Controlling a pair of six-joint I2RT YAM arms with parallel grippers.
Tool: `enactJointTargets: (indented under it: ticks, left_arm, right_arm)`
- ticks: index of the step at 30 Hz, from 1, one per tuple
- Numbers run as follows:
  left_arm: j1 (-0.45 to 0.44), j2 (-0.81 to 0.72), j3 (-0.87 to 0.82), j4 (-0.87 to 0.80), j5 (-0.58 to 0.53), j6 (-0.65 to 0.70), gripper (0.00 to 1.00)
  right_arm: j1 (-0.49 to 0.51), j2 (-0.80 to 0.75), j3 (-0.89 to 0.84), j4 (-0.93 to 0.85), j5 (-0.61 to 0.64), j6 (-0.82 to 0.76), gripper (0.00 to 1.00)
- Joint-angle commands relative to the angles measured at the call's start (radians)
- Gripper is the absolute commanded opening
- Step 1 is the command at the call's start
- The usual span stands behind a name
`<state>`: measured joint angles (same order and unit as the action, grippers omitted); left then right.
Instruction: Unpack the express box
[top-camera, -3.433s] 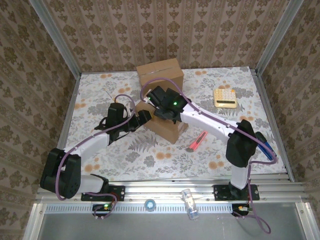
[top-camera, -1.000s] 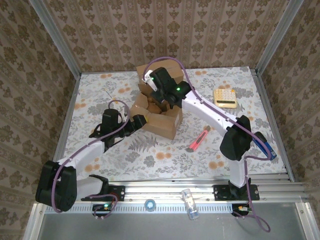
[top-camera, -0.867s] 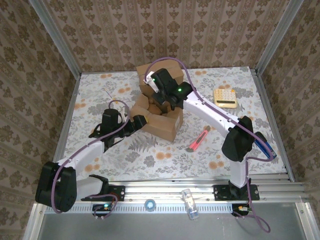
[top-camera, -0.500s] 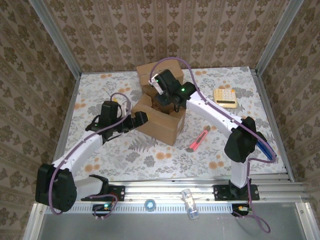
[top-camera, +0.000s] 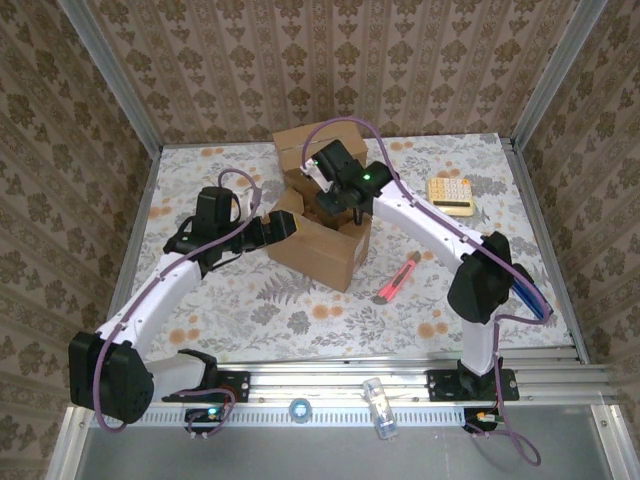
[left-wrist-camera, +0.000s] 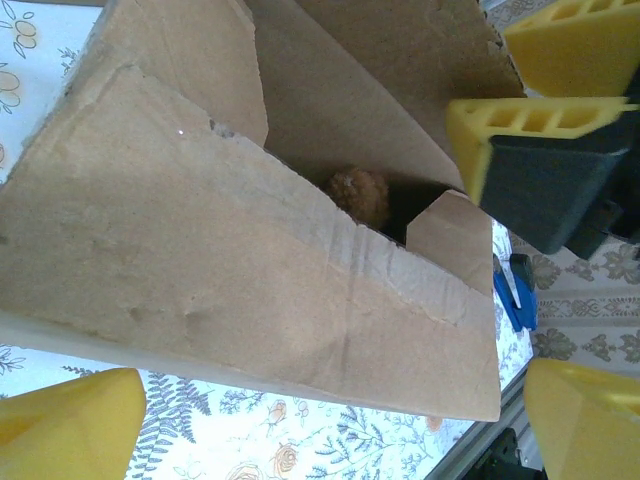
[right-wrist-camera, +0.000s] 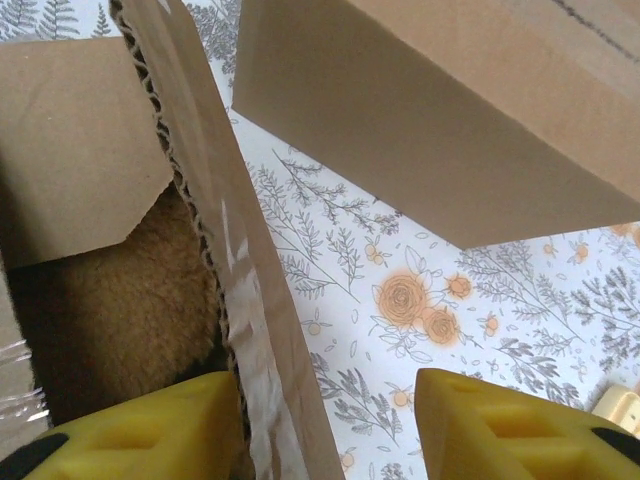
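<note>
Straddling the express box (right-wrist-camera: 250, 300) wall, the right claw (right-wrist-camera: 320, 400) stands spread, brown plush (right-wrist-camera: 120, 300) beside it inside; left claw (left-wrist-camera: 330, 400) gapes wide; overhead, a red cutter (top-camera: 395, 284) lies on the counter (top-camera: 250, 320).

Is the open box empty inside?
No, a fuzzy brown thing sits down inside the open box, behind its cardboard wall.

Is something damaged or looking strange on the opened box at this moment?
Yes. The open box has a ragged, torn flap edge in the left wrist view, not a clean cut. A second flap, standing between the right gripper's parted fingers, is creased, with wrinkled tape.
</note>
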<state>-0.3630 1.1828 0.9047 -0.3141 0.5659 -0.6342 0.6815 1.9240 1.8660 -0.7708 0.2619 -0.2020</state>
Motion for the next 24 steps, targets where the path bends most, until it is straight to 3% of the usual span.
enactJointTargets:
  ticks: [1,5,11,19,24]
  left_arm:
    - [0.008,-0.031,0.006,-0.028,0.015,0.014,0.97]
    - [0.007,-0.056,0.004,-0.05,0.009,0.015,0.97]
    - [0.007,-0.092,-0.012,-0.089,-0.01,0.011,0.97]
    - [0.007,-0.111,-0.018,-0.174,-0.083,0.034,0.97]
    - [0.007,-0.074,-0.065,-0.089,-0.078,0.014,0.96]
  right_arm:
    - [-0.003,0.059,0.058,-0.049,-0.011,-0.032,0.45]
    - [-0.014,0.102,0.105,-0.077,-0.028,-0.036,0.34]
    - [-0.032,0.098,0.136,-0.123,-0.048,0.025,0.0]
    - [-0.036,-0.003,0.139,-0.237,-0.143,0.316,0.0]
    - [-0.04,-0.081,0.038,-0.212,-0.274,0.51,0.0]
